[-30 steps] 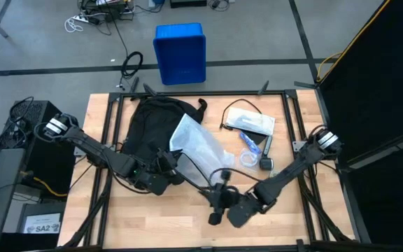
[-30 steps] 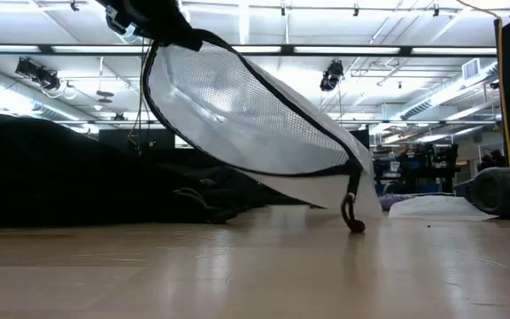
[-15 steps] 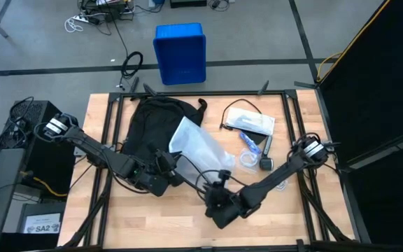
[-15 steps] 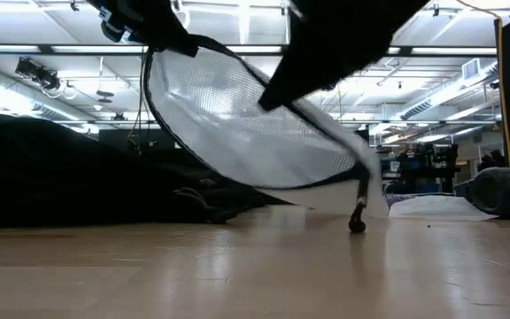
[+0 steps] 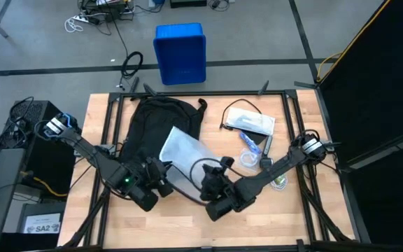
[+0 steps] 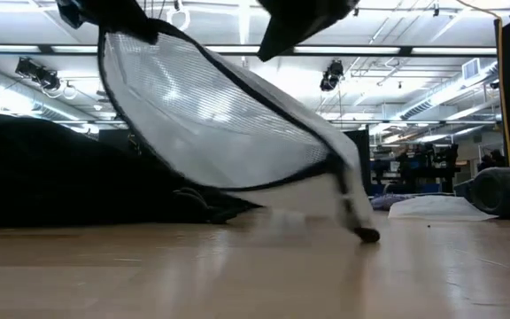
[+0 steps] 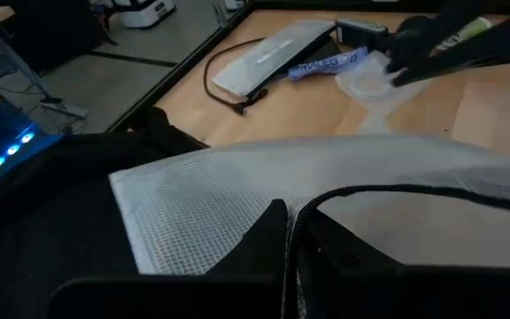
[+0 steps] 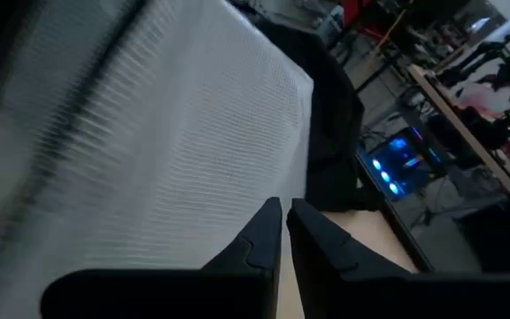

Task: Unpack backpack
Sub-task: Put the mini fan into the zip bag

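Observation:
The black backpack (image 5: 156, 119) lies flat at the table's far left; it also shows in the low view (image 6: 34, 168). In front of it a white mesh pouch (image 5: 186, 150) with black trim hangs slanted over the table (image 6: 220, 115). My left gripper (image 7: 288, 232) is shut on the pouch and stands at its near left corner (image 5: 164, 176). My right gripper (image 8: 284, 221) is shut close against the pouch's near right side (image 5: 212, 176). My left gripper pinches the pouch's black-trimmed edge (image 7: 312, 206) between its two fingers, coming slanted down from the table's near left. The pouch hangs tilted from this high corner (image 6: 113, 27). Its low end with the zip pull (image 6: 367, 235) rests on the table. My right gripper has its fingers against the mesh (image 8: 237, 168); whether they touch or hold it, I cannot tell.
On the table's far right lie a flat white pouch with a black cord (image 5: 250, 120), a blue-printed packet (image 5: 250, 144), a clear round container (image 5: 247, 161) and a small dark object (image 5: 266, 163). A blue bin (image 5: 180, 52) stands on the floor beyond the far edge.
My left gripper has drawn back toward the table's near left, and the pouch's high corner has gone with it; the low end has stayed on the table. My right gripper has swung from the near edge up toward the pouch, turning as it went.

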Motion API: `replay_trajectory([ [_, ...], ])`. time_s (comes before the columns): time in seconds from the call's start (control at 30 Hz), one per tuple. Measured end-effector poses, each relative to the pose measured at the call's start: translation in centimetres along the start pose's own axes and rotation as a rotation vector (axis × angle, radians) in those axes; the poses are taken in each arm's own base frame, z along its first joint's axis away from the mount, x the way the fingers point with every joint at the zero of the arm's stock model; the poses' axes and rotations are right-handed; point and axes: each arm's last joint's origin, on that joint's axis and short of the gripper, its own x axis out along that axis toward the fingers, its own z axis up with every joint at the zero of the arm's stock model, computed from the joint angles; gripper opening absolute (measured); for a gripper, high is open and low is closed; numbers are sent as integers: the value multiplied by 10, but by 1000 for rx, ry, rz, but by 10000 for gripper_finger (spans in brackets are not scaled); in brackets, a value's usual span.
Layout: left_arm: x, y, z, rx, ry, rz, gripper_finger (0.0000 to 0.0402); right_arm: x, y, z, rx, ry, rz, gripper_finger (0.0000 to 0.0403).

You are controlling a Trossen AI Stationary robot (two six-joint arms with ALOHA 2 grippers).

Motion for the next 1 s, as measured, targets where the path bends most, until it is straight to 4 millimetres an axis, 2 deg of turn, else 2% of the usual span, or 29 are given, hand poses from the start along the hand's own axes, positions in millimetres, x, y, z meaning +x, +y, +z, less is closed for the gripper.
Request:
replay_trajectory([
  [0.1,-5,3,10,15,15,5,0,0,-4,9,-18,-3,4,1],
  [0.2,-11,8,21,48,33,15,0,-11,-2,14,-75,-17,47,5],
  [0.43,-19,21,51,176,24,75,0,-36,8,9,-251,-54,97,45],
  [0.6,-14,37,77,142,34,131,0,-52,13,5,-316,-95,85,79],
  [0.77,-11,51,96,90,55,157,0,-60,23,-8,-330,-67,165,127],
  [0.87,-10,55,103,87,57,162,0,-53,35,-25,-338,-36,196,163],
  [1.0,-7,59,107,77,64,165,0,-39,46,-48,-389,-28,120,214],
])
